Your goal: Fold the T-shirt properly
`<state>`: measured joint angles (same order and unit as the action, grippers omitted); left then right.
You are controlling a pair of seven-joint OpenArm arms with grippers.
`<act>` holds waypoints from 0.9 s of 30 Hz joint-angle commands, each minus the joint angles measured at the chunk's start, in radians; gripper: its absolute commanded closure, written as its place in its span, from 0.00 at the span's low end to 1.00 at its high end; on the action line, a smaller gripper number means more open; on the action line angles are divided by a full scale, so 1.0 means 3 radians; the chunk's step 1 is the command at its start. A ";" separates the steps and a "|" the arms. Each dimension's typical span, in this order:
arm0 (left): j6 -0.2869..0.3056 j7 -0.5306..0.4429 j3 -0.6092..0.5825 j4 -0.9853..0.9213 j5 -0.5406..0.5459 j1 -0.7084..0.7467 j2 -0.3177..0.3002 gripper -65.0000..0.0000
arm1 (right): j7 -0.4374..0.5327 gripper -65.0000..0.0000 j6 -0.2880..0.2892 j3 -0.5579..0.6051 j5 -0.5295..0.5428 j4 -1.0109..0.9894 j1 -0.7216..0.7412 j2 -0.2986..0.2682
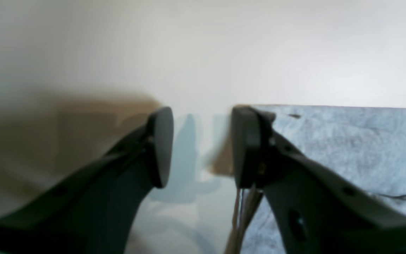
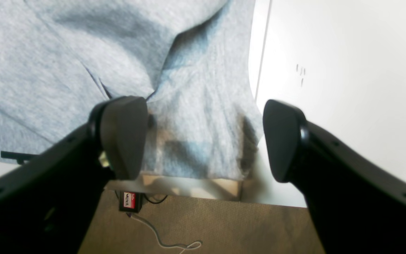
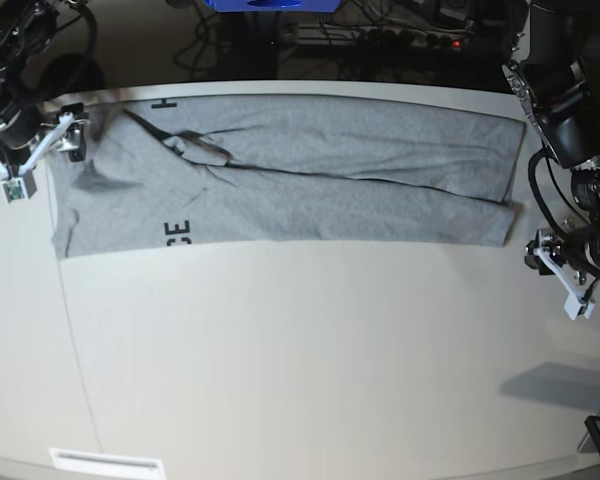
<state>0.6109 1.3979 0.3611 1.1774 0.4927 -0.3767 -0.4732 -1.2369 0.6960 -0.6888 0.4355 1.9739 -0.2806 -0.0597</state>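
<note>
Lying folded lengthwise into a long band, the heather-grey cotton T-shirt (image 3: 280, 180) is stretching across the white worktop (image 3: 300, 360). Left tool (image 1: 202, 146) is hovering part-open, empty, beside its end; right tool (image 2: 203, 141) is gaping wide, empty, straddling the other end. Next likely means gripping ends for a crosswise fold.

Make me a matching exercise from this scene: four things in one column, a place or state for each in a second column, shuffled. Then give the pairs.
Things:
1. T-shirt
2. left gripper
3. right gripper
4. table

Places or states:
A. open, off the shirt's edge on the base view's right
B. white, bare across the near half
C. open, at the shirt's end on the base view's left
D. grey, folded into a long band along the far side

Pairs: 1-D, 2-A, 3-C, 4-B
</note>
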 commanded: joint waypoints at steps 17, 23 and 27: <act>-0.0310 -0.0006 0.0298 -0.0352 0.0723 -0.0046 -0.0062 0.58 | 0.0029 0.25 0.0007 -0.0008 0.0029 0.0046 0.0007 -0.0029; -0.0367 -0.0006 0.0298 -0.0342 0.0733 -0.0051 -0.0087 0.58 | 0.0039 0.25 0.0007 -0.0008 0.0029 0.0046 0.0007 -0.0018; -0.0361 -0.0006 0.0298 -0.0347 0.0861 -0.0066 -0.0077 0.58 | 0.0039 0.25 0.0007 -0.0008 0.0029 0.0046 0.0007 -0.0018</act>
<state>0.4976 1.4044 0.4473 1.0561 0.7349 -0.3714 -0.4736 -1.2404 0.6960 -0.6888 0.4351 1.9736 -0.2810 -0.0570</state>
